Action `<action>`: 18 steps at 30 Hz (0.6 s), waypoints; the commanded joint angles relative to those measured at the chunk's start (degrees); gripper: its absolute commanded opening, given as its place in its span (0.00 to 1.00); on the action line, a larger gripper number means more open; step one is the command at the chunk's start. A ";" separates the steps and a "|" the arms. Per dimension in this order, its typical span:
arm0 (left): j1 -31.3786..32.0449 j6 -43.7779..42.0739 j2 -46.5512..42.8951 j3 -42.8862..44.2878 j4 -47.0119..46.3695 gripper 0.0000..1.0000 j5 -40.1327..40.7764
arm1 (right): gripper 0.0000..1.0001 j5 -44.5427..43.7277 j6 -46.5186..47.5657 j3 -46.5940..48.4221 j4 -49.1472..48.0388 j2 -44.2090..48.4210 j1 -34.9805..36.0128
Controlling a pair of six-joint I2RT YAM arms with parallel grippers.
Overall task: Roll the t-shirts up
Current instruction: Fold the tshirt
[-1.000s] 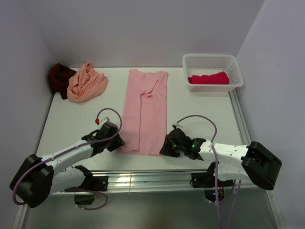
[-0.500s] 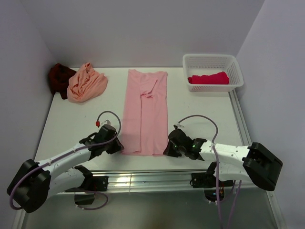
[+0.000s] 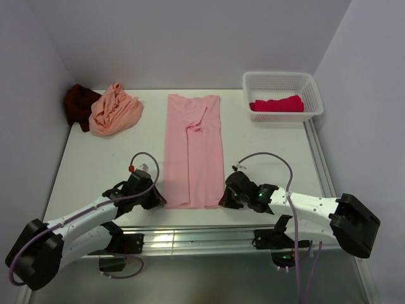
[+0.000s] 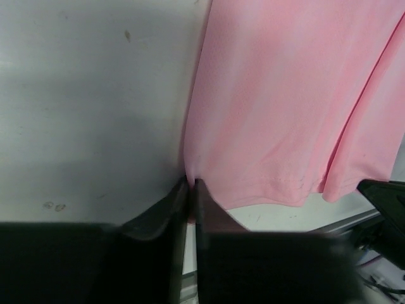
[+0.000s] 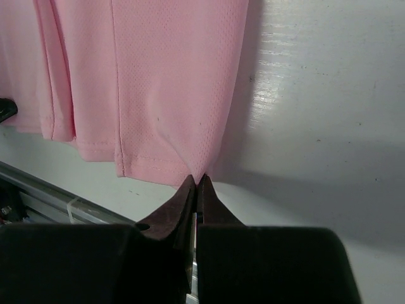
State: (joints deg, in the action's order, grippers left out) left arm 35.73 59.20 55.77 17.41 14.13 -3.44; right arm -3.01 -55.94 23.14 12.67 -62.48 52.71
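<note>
Since a roll has to start from one end, the counter has the pink shirt laid flat down its middle. It's folded into a long narrow strip, collar end far, hem at the near edge by my bases.

Both arms sit low at that hem, one per corner, so the hem comes up evenly and the roll stays straight.
- Left end effector: jaws nearly together on the left hem corner, with a sliver of pink between the tips. I read that as a pinch.
- Right end effector: jaws fully together at the right hem corner. The cloth puckers toward the tips, so it looks gripped, but only by the very edge. It could slip out.

Around it:
- Basket: far right corner, well apart from the strip.
- Peach shirt: bunched at far left.
- Maroon shirt: touching the peach one, pushed against the left wall.
- Crimson shirt: inside the basket.

Nothing sits on the pink shirt, and nothing stands between the hem and the collar, so the path for rolling away from me looks open. My guess is the only tight spots are my own cables near the hem and the counter's near edge just behind the tips.
</note>
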 commanded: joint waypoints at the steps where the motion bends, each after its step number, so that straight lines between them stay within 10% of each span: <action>1: 0.48 -0.93 0.39 -1.15 -0.16 0.02 -2.27 | 0.00 -0.78 1.10 1.21 0.43 0.95 0.47; 18: 0.40 0.21 0.83 9.30 8.89 0.00 -2.98 | 0.01 1.42 4.61 10.52 6.67 -0.19 -0.15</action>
State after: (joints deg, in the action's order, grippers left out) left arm 35.94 59.42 55.79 22.87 21.67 -5.41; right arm -2.00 -53.01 30.76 18.04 -62.50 52.73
